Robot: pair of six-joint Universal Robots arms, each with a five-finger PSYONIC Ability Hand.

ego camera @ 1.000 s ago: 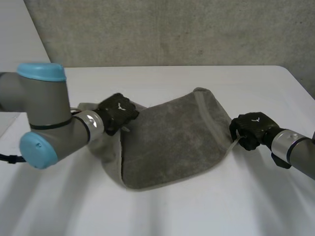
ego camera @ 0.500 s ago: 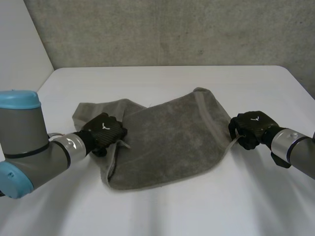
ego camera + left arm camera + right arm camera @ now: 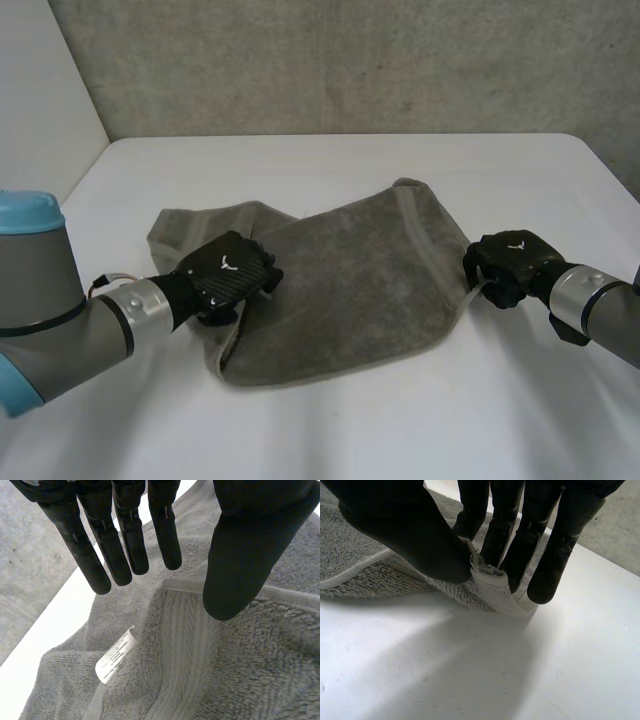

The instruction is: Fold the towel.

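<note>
A grey towel (image 3: 350, 290) lies crumpled and partly doubled over in the middle of the white table. My left hand (image 3: 228, 276) hovers over the towel's left part, fingers (image 3: 125, 545) straight and spread apart from the thumb, nothing between them. Below it lie a hemmed towel edge (image 3: 185, 630) and a white label (image 3: 116, 655). My right hand (image 3: 512, 265) sits at the towel's right edge. Its thumb and fingers (image 3: 505, 535) pinch a bunched corner of the towel (image 3: 492, 587) just above the table.
The white table (image 3: 400, 420) stretches bare in front of the towel and on both sides. A grey wall (image 3: 350, 60) stands behind its far edge. My left arm (image 3: 40, 310) reaches in low over the table's left side.
My left hand has let go of the towel's left part and opened, after drawing back toward the left. The towel's left fold has dropped flatter. The right hand has kept its pinch.
</note>
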